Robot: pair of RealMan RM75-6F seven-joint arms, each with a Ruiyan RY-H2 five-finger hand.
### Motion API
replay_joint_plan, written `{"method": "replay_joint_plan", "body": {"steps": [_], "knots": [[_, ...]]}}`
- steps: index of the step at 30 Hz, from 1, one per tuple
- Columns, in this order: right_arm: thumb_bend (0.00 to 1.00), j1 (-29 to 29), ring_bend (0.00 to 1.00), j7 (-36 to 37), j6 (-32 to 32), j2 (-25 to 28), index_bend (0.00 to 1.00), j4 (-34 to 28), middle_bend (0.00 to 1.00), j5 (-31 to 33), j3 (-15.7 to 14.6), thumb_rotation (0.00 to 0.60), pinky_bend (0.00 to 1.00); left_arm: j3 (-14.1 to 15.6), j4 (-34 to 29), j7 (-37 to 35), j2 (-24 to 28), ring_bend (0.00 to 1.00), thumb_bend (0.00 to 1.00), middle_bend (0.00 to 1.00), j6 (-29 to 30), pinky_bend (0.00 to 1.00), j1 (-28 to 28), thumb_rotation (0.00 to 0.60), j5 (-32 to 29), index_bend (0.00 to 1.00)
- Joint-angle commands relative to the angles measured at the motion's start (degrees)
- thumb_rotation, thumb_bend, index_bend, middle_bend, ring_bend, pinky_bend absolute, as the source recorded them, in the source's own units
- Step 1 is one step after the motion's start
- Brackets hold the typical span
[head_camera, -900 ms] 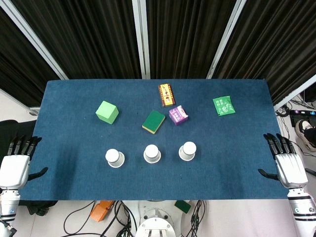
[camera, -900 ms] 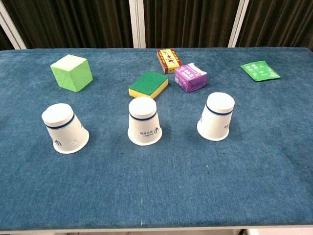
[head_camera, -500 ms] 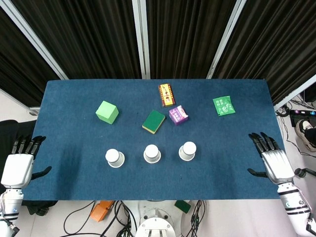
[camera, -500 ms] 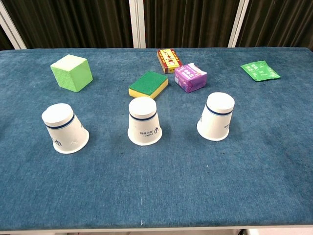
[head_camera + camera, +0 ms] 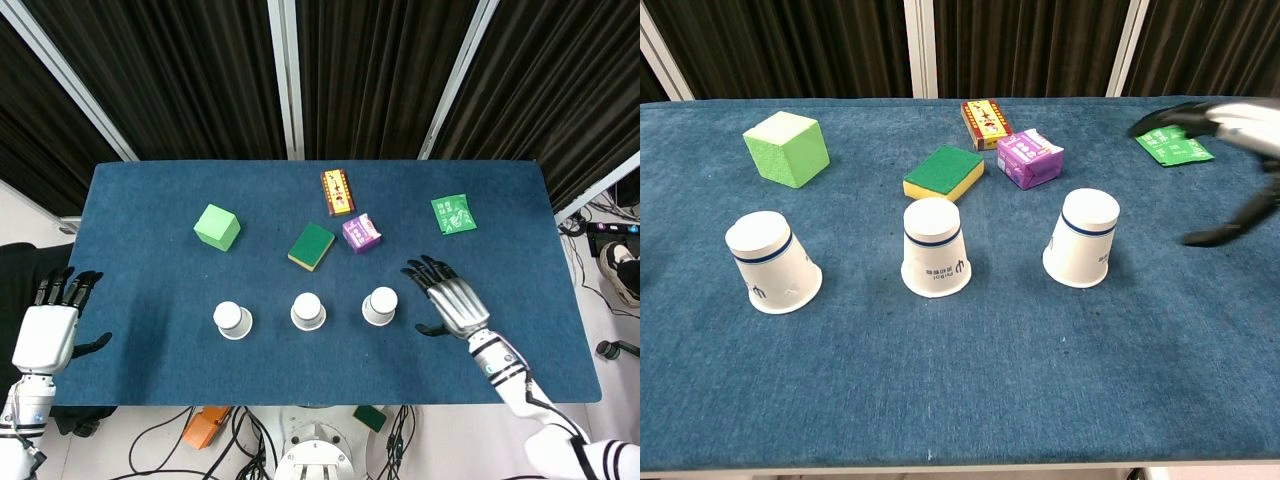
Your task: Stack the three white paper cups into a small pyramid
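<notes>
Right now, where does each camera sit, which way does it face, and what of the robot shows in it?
Head view: high above the near edge, looking steeply down on the blue table; shows the left hand beside the table and the right hand, fingers spread, beside the right cup.
Chest view: low at the near edge, looking across the table toward the curtains; only the right hand shows.
Shared: the three cups, green cube, sponge.

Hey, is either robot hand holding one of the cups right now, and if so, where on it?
Neither: the right hand is open beside the right cup, the left hand open off-table.
</notes>
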Motion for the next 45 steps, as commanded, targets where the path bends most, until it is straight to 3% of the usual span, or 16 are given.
{"method": "replay_joint_plan", "body": {"steps": [1, 16, 22, 30, 45], "knots": [[0.32, 1.9, 0.02, -2.3, -2.0, -2.8, 0.26, 0.5, 0.14, 2.5, 0.9, 0.6, 0.18, -0.1, 0.2, -0.1, -0.1, 0.08, 0.0, 0.16, -0.3, 0.0, -0.2, 0.6, -0.1, 0.14], [0.39, 6.4, 0.04, -6.5, -4.7, -7.8, 0.35, 3.3, 0.14, 9.1, 1.2, 0.6, 0.18, 0.1, 2.4, -1.0, -0.8, 0.08, 0.0, 0.16, -1.0, 0.0, -0.7, 0.6, -0.6, 0.14], [0.44, 7.1, 0.07, -7.1, -4.4, -8.1, 0.46, 3.0, 0.18, 10.5, 1.1, 0.6, 0.18, 0.1, 2.8, -1.2, -0.8, 0.08, 0.0, 0.16, -0.7, 0.0, -0.6, 0.6, -0.5, 0.14], [0.44, 7.7, 0.07, -6.0, -2.8, -7.2, 0.46, 0.0, 0.18, 8.4, 0.8, 0.6, 0.18, 0.2, 2.7, -1.3, -0.6, 0.08, 0.0, 0.16, -0.3, 0.0, -0.5, 0.6, -0.3, 0.14], [0.45, 11.5, 0.07, -9.6, -3.3, -13.4, 0.45, 1.8, 0.18, 10.2, 1.1, 0.6, 0.18, 0.6, 4.1, -2.8, -0.9, 0.08, 0.0, 0.16, 0.0, 0.0, 0.0, 0.6, -0.4, 0.14]]}}
